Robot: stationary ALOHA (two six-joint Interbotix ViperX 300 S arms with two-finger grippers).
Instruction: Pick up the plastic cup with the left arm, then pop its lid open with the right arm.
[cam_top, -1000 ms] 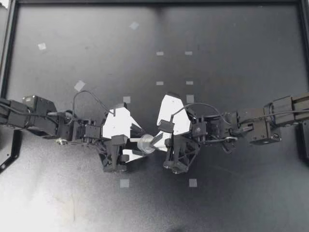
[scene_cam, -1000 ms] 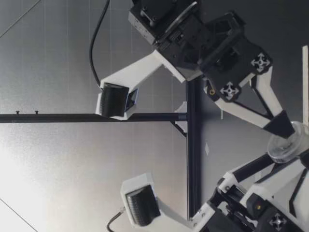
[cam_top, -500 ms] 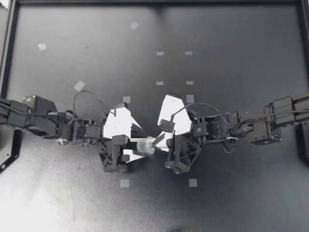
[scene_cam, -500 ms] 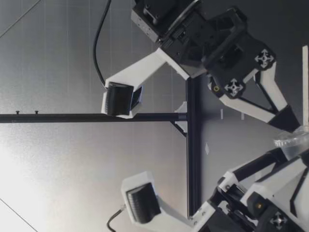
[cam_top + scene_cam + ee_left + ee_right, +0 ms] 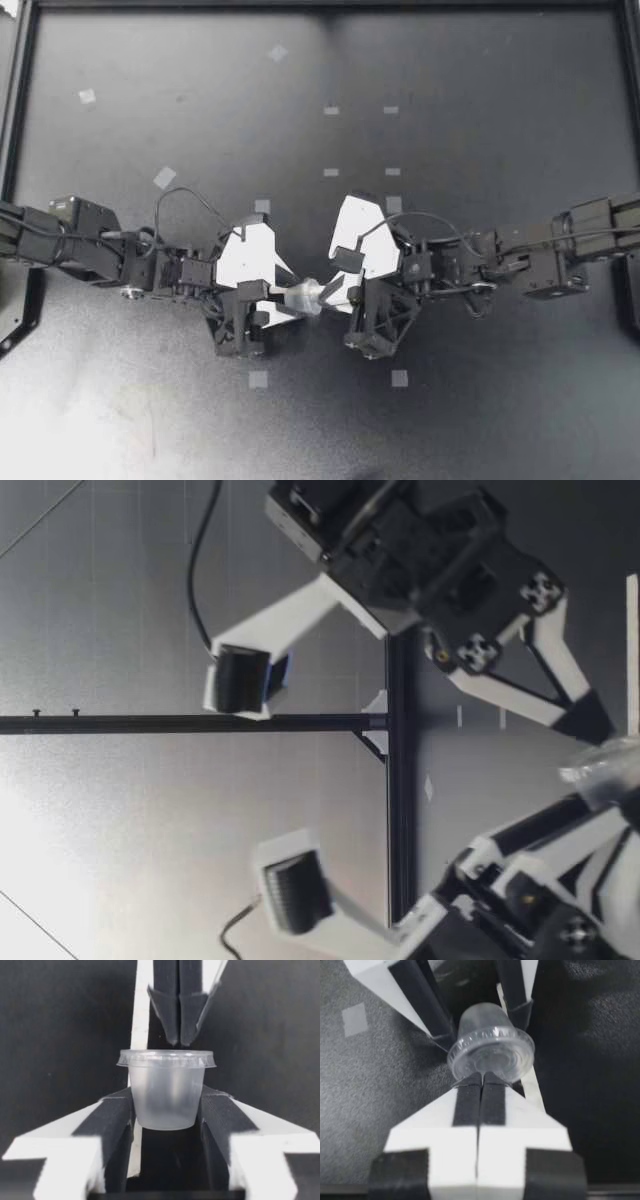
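Observation:
A small clear lidded cup (image 5: 300,296) hangs above the black table between my two grippers, its lid facing the right arm. My left gripper (image 5: 285,297) has both fingers (image 5: 117,1115) pressed against the cup (image 5: 167,1092) walls from two sides. My right gripper (image 5: 322,293) is shut, its tips pinching the rim of the lid (image 5: 490,1052). In the left wrist view the right gripper (image 5: 177,1035) meets the lid from ahead. From table height the cup (image 5: 605,770) shows just above the table between both arms.
Several small grey tape squares mark the black table, among them one (image 5: 258,379) near the left gripper and one (image 5: 399,378) near the right. A black frame rail (image 5: 20,150) borders the table's left side.
My left gripper's fingers have closed in from wide open onto the cup's walls. The right gripper stayed shut on the lid rim; both arms barely shifted.

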